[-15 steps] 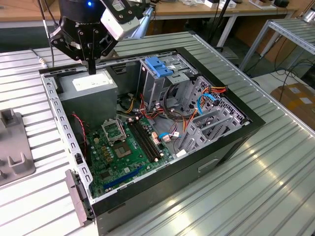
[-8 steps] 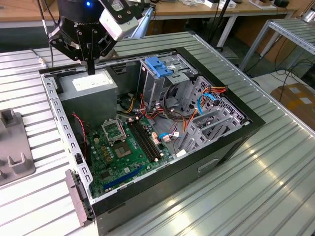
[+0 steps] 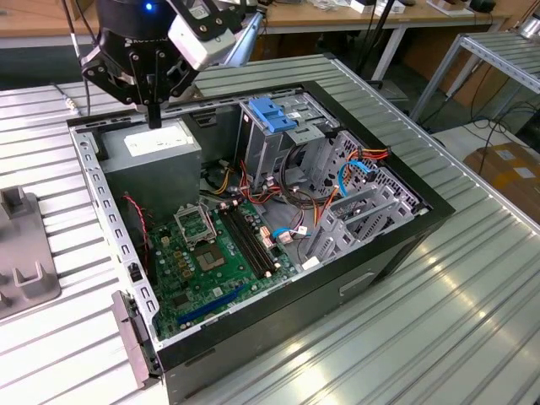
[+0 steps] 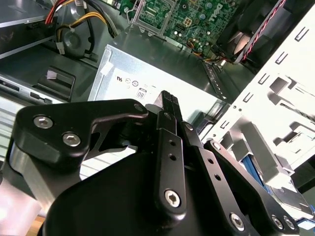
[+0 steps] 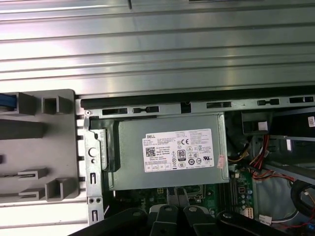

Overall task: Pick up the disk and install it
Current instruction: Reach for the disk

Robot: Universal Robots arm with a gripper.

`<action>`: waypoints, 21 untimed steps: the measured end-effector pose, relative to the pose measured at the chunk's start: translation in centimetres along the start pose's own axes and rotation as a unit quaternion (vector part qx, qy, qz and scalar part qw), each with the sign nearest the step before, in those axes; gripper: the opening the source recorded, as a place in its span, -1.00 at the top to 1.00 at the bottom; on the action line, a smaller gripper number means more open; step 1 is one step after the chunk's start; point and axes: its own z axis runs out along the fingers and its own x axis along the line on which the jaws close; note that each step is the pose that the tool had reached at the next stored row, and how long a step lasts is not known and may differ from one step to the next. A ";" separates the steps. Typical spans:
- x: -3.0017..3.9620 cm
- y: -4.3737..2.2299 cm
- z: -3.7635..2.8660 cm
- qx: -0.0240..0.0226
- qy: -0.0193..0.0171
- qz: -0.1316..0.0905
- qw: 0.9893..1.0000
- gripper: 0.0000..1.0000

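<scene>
empty gripper (image 3: 154,118) above the power supply (image 3: 156,148), fingers pinched together on nothing
travelling well likely calls for a high path, clear of the case rim (image 3: 89,169) and the loose cables (image 5: 256,160)

gripper (image 5: 178,193) — base cropped in first wrist view | grey fixture (image 3: 21,253) — cropped at exterior view's left

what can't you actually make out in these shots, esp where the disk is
- First wrist view: a blue piece at the grey fixture is cut off by the picture's edge; whether it is the disk cannot be told.
- Second wrist view: the gripper covers much of the power supply.
- Exterior view: the blue part atop the drive cage is too small to tell carrier from bracket.
</scene>
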 end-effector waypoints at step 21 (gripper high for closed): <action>0.48 -0.04 -0.01 0.000 0.000 0.000 1.000 0.80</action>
